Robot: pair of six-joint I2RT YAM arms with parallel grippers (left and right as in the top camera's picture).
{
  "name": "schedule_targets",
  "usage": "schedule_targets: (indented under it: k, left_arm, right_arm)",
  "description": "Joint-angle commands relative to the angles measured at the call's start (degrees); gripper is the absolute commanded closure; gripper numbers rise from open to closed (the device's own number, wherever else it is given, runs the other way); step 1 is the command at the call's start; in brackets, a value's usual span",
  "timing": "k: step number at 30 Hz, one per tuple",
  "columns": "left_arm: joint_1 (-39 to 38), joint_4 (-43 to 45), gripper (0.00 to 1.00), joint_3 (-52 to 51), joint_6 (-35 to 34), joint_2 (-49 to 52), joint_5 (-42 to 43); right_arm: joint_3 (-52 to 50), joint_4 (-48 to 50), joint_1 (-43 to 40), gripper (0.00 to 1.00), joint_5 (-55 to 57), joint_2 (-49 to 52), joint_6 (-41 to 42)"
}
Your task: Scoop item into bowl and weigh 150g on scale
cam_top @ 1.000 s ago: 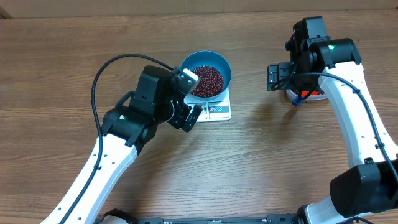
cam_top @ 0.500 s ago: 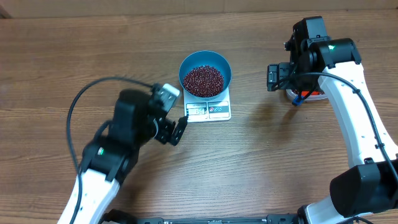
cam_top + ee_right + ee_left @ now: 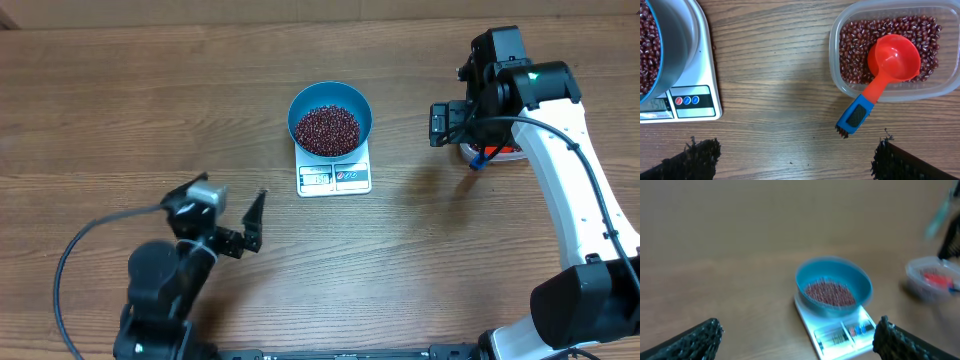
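The left gripper (image 3: pixel 798 326) is seen well above the wooden table (image 3: pixel 150 100), with its jaws spread wide and nothing between them. Ahead of it and somewhat to its right, well apart from the fingertips, the blue bowl (image 3: pixel 362 110) is set on the white kitchen scale (image 3: pixel 335 178). The bowl is filled with a heap of dark red beans (image 3: pixel 325 130) and is placed on the far part of the platform, so that the display strip and buttons on the edge nearer the gripper are left uncovered. In the left wrist view the picture is blurred, and the digits on the display cannot be read there.

The right gripper (image 3: pixel 795 149) is held above the table, pointing down, with its jaws also wide apart and empty. To its left, the corner of the scale and part of the bowl's wall are caught at the edge of the wrist view. To its right and slightly ahead, a clear plastic tub (image 3: pixel 940 92) is found, holding more beans. A red scoop (image 3: pixel 892 60) is laid in the tub, bowl side up on the beans, with its blue handle (image 3: pixel 855 117) hanging over the rim toward the gripper. The scoop is not touched by either finger.
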Motion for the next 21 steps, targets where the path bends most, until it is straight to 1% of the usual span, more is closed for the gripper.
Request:
schedule_targets:
  k: [1, 5, 12, 16, 18, 21]
  left_arm:
    - [3.76, 4.55, 0.0, -4.81, -2.51, -6.05, 2.19]
    - [8.48, 9.14, 0.0, -9.09, -2.54, -13.22, 3.39]
    - [14.8, 10.27, 0.0, -12.24, -2.51, -21.68, 3.32]
    - [16.74, 15.19, 0.0, -16.37, -2.49, -25.09, 3.32]
    - [17.07, 18.69, 0.0, -19.12, -2.43, -25.31, 3.32]
    - [17.11, 21.53, 0.0, -23.28, -2.95, -25.31, 3.41]
  right_arm:
    - [1.62, 0.13, 0.07, 0.0, 0.59, -1.64, 0.39]
    - [1.62, 0.13, 0.07, 0.0, 0.59, -1.64, 0.39]
    - [1.62, 0.13, 0.07, 0.0, 0.59, -1.64, 0.39]
    - [1.62, 0.11, 0.07, 0.0, 0.59, -1.64, 0.39]
    - [1.62, 0.13, 0.07, 0.0, 0.59, -1.64, 0.39]
    - [1.62, 0.11, 0.07, 0.0, 0.59, -1.64, 0.39]
